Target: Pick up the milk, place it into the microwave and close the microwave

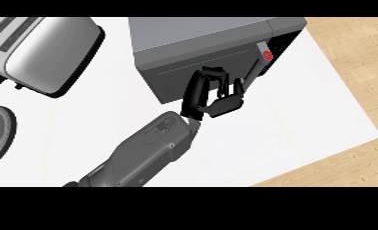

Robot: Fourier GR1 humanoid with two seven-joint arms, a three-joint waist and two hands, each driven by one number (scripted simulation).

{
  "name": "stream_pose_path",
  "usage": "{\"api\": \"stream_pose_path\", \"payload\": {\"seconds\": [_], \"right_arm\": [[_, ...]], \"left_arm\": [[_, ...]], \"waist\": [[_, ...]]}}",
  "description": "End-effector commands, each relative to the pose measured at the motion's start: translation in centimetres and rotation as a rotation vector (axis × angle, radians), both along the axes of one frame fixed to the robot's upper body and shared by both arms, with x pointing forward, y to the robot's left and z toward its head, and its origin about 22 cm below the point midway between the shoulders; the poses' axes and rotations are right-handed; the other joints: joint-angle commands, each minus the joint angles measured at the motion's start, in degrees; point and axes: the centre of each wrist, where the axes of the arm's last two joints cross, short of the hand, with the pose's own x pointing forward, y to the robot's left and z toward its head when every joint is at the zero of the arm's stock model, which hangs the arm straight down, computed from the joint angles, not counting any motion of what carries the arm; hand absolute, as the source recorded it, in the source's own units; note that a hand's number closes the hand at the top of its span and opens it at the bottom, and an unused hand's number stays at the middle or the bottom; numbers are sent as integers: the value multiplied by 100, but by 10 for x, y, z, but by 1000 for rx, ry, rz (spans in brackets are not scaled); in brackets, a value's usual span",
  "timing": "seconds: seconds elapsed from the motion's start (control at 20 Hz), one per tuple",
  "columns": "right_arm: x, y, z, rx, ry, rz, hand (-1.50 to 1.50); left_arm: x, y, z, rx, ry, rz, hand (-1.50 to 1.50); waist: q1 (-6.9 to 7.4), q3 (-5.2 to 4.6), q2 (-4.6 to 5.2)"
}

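The grey microwave [214, 36] stands at the back of the white counter [295, 124], and its dark door [173, 76] looks closed against the body. A grey handle [255, 69] runs down the door's right side, beside a control panel with a red button [266, 54]. My left hand [210, 94] is in front of the door, its fingers bent and curled and touching the door's lower front next to the handle. It holds nothing. No milk carton shows anywhere. My right hand does not show.
A silver toaster [48, 54] sits at the back left. A dark round object [6, 129] pokes in from the left edge. The counter's edge runs diagonally at the right, with wooden floor [354, 54] beyond it.
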Motion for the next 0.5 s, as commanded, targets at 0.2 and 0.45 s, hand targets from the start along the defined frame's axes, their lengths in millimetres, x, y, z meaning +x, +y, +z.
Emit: {"api": "stream_pose_path", "payload": {"seconds": [0.2, 0.45], "right_arm": [[4, -15, 18, -22, -17, -27, -150], [7, -20, 25, -31, -25, -44, -150]], "left_arm": [[27, 3, 18, -23, -42, 57, 150], [27, 2, 18, -41, -52, 55, 150]], "waist": [[-46, 3, 74], [-40, 7, 96]]}}
